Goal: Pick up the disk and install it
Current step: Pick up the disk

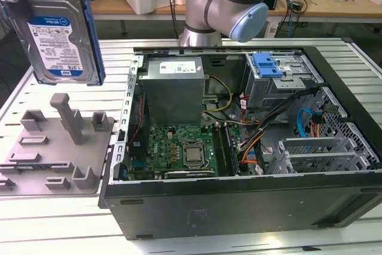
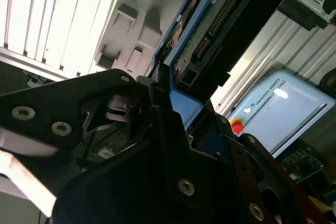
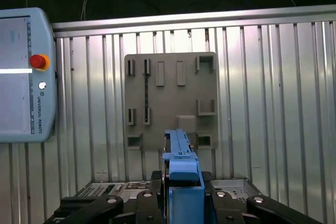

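The disk (image 1: pixel 57 34) hangs upright in the air at the exterior view's upper left, above the grey fixture plate (image 1: pixel 54 147). Its white-and-blue label faces the camera and a blue bracket runs along its edge. In the first wrist view I see the disk (image 3: pixel 181 156) edge-on, its blue bracket clamped between the black fingers (image 3: pixel 156 195) of my gripper (image 3: pixel 182 190). In the second wrist view the disk (image 2: pixel 220 30) rises out of my gripper (image 2: pixel 176 95), with its connector side showing. The gripper is shut on it.
The open computer case (image 1: pixel 239 207) lies to the exterior view's right of the plate. Inside it are a grey power supply box (image 1: pixel 173 88), a motherboard (image 1: pixel 179 150) and a drive cage with a blue latch (image 1: pixel 267 64). A teach pendant (image 3: pixel 21 77) lies on the slatted table.
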Robot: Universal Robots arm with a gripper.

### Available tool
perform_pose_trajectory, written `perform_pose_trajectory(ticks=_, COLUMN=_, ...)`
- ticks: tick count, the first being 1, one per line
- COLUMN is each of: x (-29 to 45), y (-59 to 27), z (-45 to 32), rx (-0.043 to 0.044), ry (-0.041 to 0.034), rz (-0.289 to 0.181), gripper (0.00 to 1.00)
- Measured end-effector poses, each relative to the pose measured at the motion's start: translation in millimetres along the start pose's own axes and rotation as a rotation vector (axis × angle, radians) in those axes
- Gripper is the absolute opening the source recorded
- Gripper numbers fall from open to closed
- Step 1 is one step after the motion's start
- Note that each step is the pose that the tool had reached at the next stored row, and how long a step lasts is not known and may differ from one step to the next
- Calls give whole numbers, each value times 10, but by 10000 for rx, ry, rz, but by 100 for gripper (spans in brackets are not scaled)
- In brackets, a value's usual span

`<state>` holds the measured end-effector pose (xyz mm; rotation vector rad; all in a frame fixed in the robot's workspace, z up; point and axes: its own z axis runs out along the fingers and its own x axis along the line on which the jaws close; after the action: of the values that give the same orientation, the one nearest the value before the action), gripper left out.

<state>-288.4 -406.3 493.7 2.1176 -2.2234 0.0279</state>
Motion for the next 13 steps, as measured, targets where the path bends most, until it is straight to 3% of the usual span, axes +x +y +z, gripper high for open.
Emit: perform_pose_trajectory(ticks=13, x=149, y=-489, z=-76, rx=-127, ry=32, rz=-8, gripper=37)
